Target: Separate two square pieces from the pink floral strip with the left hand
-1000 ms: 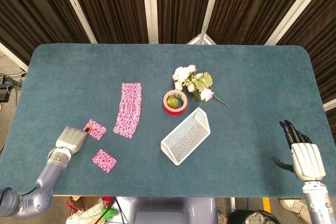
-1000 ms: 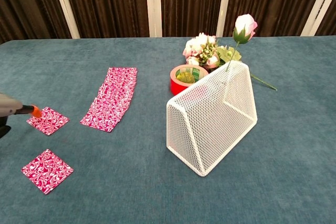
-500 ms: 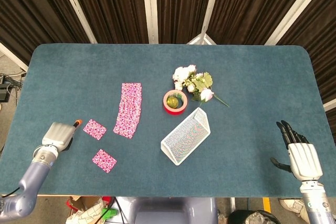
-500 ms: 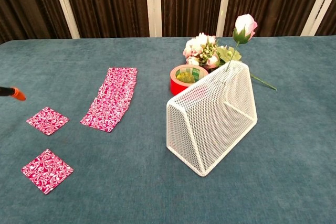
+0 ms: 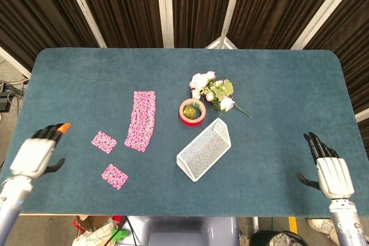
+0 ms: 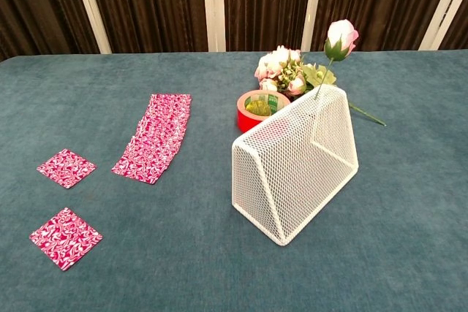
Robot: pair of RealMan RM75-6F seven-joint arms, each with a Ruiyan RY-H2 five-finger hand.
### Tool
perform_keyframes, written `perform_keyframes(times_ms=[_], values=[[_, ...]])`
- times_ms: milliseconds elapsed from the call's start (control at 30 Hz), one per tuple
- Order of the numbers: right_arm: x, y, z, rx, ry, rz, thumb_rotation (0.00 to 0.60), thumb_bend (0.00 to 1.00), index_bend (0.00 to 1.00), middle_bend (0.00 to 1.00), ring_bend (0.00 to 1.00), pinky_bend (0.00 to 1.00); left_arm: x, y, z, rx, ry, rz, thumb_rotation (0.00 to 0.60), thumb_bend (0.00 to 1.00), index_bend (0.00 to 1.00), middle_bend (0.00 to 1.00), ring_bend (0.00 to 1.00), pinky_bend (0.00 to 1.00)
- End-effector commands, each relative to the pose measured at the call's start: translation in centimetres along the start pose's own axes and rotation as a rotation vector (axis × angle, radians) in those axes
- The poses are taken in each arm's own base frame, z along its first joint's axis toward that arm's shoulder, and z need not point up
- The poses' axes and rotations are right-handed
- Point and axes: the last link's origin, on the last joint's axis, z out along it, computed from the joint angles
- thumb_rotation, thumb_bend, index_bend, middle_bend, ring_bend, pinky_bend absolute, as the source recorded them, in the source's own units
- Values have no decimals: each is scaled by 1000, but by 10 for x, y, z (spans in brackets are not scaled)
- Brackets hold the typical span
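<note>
The pink floral strip point(image 5: 141, 120) point(image 6: 156, 137) lies flat on the blue table, left of centre. Two pink floral squares lie apart from it on its left: one point(image 5: 104, 142) point(image 6: 66, 168) close beside the strip's near end, the other point(image 5: 114, 176) point(image 6: 65, 237) nearer the front edge. My left hand point(image 5: 36, 153) hovers at the table's left edge, well left of the squares, fingers apart and empty, one fingertip orange. My right hand point(image 5: 330, 167) is open near the front right corner, holding nothing. Neither hand shows in the chest view.
A white wire-mesh basket point(image 5: 204, 149) point(image 6: 296, 172) lies tipped near the centre. Behind it stand a red tape roll point(image 5: 192, 112) point(image 6: 259, 108) and a bunch of artificial flowers point(image 5: 214, 92) point(image 6: 306, 69).
My left hand has risen from near the upper square, leaving the chest view. Both squares stay put. The right hand has barely moved.
</note>
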Motion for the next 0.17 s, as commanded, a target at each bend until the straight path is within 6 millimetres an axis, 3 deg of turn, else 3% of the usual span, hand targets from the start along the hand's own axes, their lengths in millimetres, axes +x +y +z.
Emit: perform_keyframes(times_ms=[33, 167], values=[[1, 1, -1, 0, 6, -4, 600, 181, 0, 94, 208, 314, -10, -20, -32, 67, 69, -39, 600, 426, 13, 10, 0, 98], [2, 1, -2, 3, 16, -12, 600, 181, 0, 94, 207, 314, -20, -26, -41, 61, 131, -66, 600, 418, 9, 0, 0, 77]])
